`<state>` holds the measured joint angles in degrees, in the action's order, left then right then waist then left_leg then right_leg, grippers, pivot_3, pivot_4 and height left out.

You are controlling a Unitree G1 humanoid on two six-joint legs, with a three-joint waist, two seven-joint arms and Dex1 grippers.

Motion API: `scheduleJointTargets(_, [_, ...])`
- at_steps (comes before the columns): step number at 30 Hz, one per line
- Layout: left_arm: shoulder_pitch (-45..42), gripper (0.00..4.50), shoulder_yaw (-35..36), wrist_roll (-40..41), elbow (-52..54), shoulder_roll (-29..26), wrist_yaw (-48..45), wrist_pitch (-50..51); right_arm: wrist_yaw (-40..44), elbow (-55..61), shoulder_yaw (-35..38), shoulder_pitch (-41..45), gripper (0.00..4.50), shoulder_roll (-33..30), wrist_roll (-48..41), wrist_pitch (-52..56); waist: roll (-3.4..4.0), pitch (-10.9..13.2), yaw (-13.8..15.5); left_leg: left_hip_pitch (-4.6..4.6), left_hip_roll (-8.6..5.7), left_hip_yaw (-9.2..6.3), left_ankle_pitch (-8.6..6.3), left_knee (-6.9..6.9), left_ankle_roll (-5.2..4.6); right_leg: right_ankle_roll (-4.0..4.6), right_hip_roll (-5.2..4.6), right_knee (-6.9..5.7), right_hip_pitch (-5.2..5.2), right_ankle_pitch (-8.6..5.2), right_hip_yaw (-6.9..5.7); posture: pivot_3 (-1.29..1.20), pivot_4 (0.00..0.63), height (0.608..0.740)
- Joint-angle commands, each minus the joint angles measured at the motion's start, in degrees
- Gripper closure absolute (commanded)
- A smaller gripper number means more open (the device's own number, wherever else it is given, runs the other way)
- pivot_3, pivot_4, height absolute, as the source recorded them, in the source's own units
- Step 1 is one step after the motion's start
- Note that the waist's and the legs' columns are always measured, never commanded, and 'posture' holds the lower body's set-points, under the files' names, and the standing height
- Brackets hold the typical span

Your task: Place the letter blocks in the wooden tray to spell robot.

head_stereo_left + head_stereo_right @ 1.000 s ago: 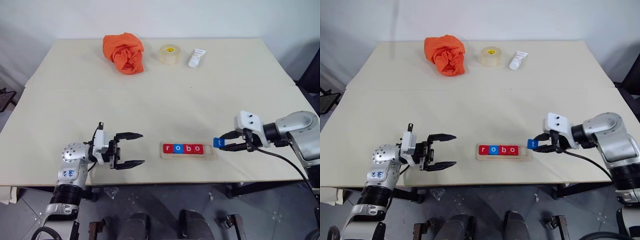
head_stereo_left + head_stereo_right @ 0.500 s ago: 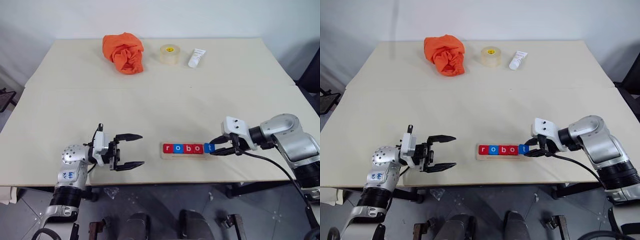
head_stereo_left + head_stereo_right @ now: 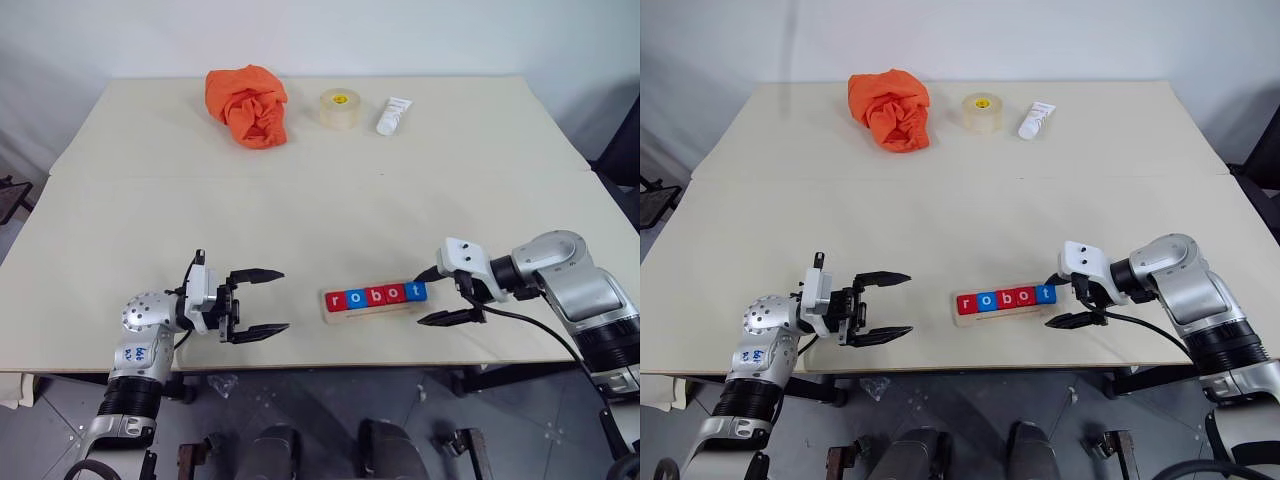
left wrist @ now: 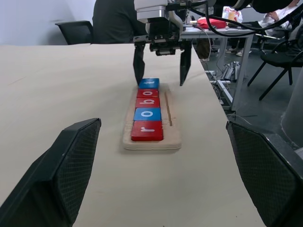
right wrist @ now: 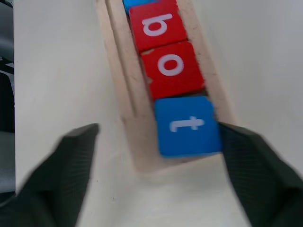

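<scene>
Right end effector (image 3: 440,297) is hanging released at the wooden tray's (image 3: 372,310) end, its two fingers standing wide on either side of the blue t tile (image 3: 417,291), the far one touching the tile. Five letter blocks (image 3: 376,295), three red and two blue, are sitting in a row in the tray, spelling robot, near the front edge of the pale desk (image 3: 320,190). Left end effector (image 3: 262,300) is also standing released and empty, apart from the tray. One orange cloth (image 3: 248,104), one tape roll (image 3: 339,108) and one white tube (image 3: 393,115) are lying along the desk's far side, before a plain white wall (image 3: 320,35).
</scene>
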<state>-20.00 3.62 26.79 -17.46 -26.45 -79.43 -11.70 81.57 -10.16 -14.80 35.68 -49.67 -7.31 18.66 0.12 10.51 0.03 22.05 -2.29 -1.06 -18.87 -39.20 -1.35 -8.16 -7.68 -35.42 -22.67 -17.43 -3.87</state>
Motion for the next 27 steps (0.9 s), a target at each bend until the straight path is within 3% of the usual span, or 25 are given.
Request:
scheduleJointTargets(1, [0.18,0.00,0.93,0.73,1.92,-0.37,0.53,-0.62,-1.48,0.64,3.57,0.74,0.03,-1.35,-0.61,-0.10,0.00,0.00,-0.01,0.00,0.00,0.00,0.00,0.00,0.00,0.00,0.00,0.00,0.00,0.00,0.00,0.00,0.150,0.740])
scheduleJointTargets(4, [0.63,0.00,0.85,0.77,2.35,-0.39,0.57,-0.60,-1.41,-0.10,5.11,-0.11,0.03,-2.46,-1.03,-0.61,0.00,0.00,0.04,0.00,0.00,0.00,0.00,0.00,0.00,0.00,0.00,0.00,0.00,0.00,0.00,0.00,0.150,0.740])
scheduleJointTargets(17, [0.61,0.00,0.55,0.80,2.50,-0.19,0.47,-0.51,-3.02,-8.07,4.96,2.25,4.48,-0.61,1.19,-5.61,0.00,0.00,-0.07,0.00,0.01,0.03,0.00,0.00,0.00,0.00,0.01,0.00,0.00,0.00,0.00,0.00,0.150,0.740])
scheduleJointTargets(27, [0.97,0.00,0.82,0.76,2.58,-0.45,0.74,-0.47,-2.71,-4.92,5.00,1.20,4.48,1.79,-0.22,-2.71,0.00,0.00,0.07,0.00,-0.01,0.00,0.00,0.00,0.00,0.00,-0.01,-0.01,0.00,0.00,-0.01,0.00,0.150,0.740])
